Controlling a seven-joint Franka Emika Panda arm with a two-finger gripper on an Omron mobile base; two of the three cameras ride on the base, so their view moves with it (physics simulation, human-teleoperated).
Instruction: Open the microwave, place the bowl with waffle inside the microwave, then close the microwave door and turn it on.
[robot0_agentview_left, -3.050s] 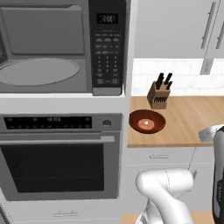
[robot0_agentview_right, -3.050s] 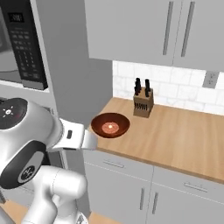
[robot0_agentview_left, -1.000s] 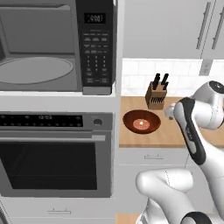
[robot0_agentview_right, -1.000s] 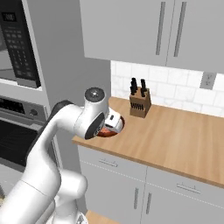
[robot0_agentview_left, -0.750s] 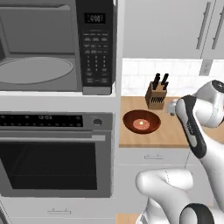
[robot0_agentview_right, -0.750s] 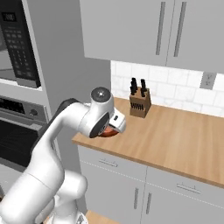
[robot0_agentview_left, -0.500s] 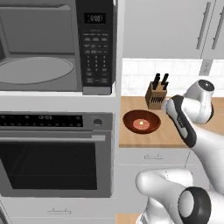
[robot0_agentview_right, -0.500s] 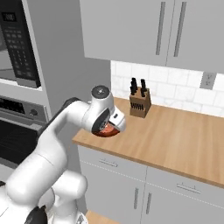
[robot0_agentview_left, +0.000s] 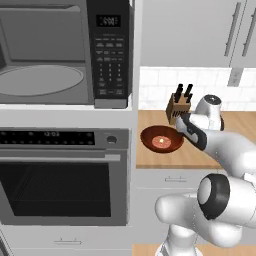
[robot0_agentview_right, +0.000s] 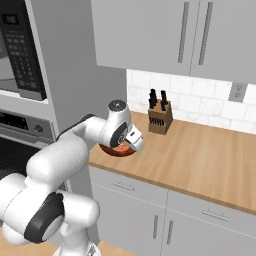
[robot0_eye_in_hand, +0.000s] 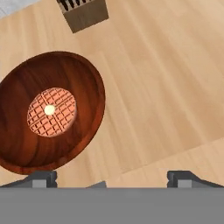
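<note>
The claw (robot0_eye_in_hand: 112, 177) hangs above the counter (robot0_eye_in_hand: 166, 87) with its jaws spread wide and nothing between them; both fingertips (robot0_eye_in_hand: 186, 178) sit apart at the bottom of the hand view, with bare wood in the gap. In the left base view the claw (robot0_agentview_left: 184, 125) is just beside the bowl (robot0_agentview_left: 162, 139), on the knife-block side of it.

The bowl (robot0_eye_in_hand: 50, 111) rests flat on the counter near its left end, close to the front edge, with the waffle (robot0_eye_in_hand: 51, 112) lying in its middle. The claw is not yet touching it; the rim nearest the claw is the right-hand one in the hand view. The knife block (robot0_agentview_left: 179, 104) stands behind the bowl, near the back edge.

The microwave (robot0_agentview_left: 67, 52) is to the upper left with its cavity and turntable (robot0_agentview_left: 40, 80) exposed, so the opening step looks done. Its door is swung out of sight to the left.

Left to do, as I judge it: grasp the bowl, carry it into the cavity, shut the door, and press the keypad (robot0_agentview_left: 110, 67) to start it.
</note>
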